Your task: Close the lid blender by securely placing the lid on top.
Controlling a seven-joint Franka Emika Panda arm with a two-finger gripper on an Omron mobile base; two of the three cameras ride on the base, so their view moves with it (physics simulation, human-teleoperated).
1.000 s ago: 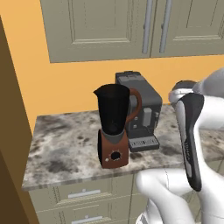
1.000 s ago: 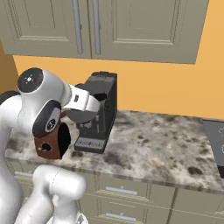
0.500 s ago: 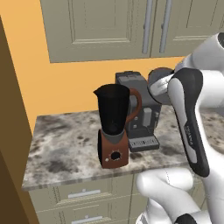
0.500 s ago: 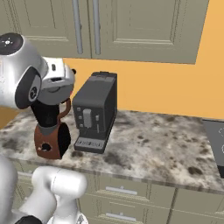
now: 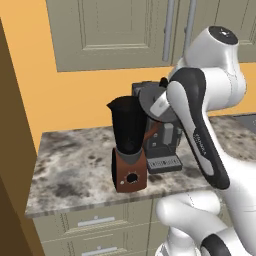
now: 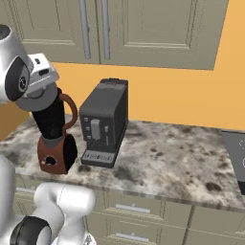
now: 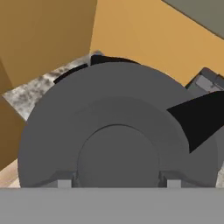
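The blender [image 5: 129, 150] [image 6: 53, 136] stands on the marble counter [image 5: 75, 170], a black jar on a reddish-brown base with a round dial. My gripper [image 7: 116, 181] [image 5: 161, 100] [image 6: 42, 76] is shut on the knob of the dark grey lid [image 7: 118, 131] [image 5: 149, 102] [image 6: 39, 99]. The tilted lid hangs at the height of the jar's rim, offset toward the coffee machine in the left base view. In the hand view the black rim [image 7: 105, 59] peeks out beyond the lid's far edge; the rest of the jar's mouth is hidden.
A boxy dark grey coffee machine [image 6: 105, 122] [image 5: 167, 145] stands close beside the blender's handle. Wall cabinets [image 6: 143, 28] hang above the orange wall. A tall brown panel [image 5: 12, 165] borders the counter's left end, and a stovetop edge [image 6: 235, 155] lies far right.
My arm has swung up and across the coffee machine, carrying the lid leftward until it reached the blender jar's top. The blender and coffee machine have not moved.
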